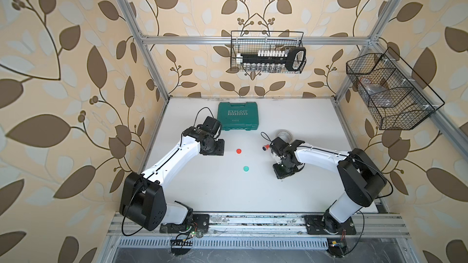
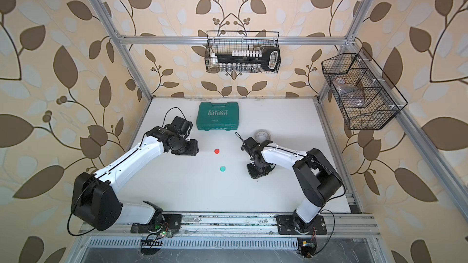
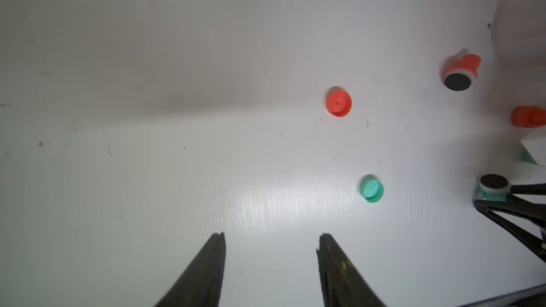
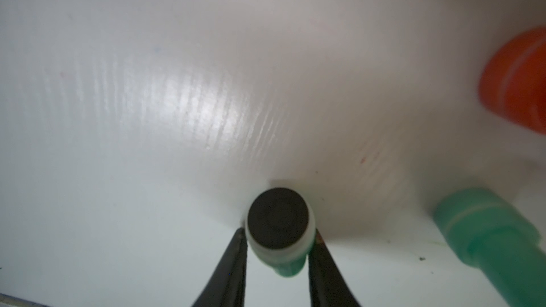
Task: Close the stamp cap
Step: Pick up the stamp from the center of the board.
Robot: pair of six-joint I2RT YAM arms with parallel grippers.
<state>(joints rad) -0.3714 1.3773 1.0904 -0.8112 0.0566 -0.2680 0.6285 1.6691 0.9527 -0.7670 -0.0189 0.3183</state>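
The green stamp (image 4: pixel 277 220) has a white collar and a bare black pad, and my right gripper (image 4: pixel 279 231) is closing on it, one finger on each side. It also shows in the left wrist view as the green stamp (image 3: pixel 493 186), low over the table. A green cap (image 1: pixel 246 168) (image 3: pixel 371 190) and a red cap (image 1: pixel 238 151) (image 3: pixel 339 103) lie loose mid-table. An uncapped red stamp (image 1: pixel 265 147) (image 3: pixel 461 72) lies on its side near the right gripper. My left gripper (image 3: pixel 271 237) is open and empty, short of the caps.
A second green stamp (image 4: pixel 496 237) and a second red stamp (image 4: pixel 517 81) lie close beside the right gripper. A green tool case (image 1: pixel 238 115) and a tape roll (image 1: pixel 285 135) sit toward the back. Wire baskets (image 1: pixel 268 51) (image 1: pixel 390 92) hang on the frame.
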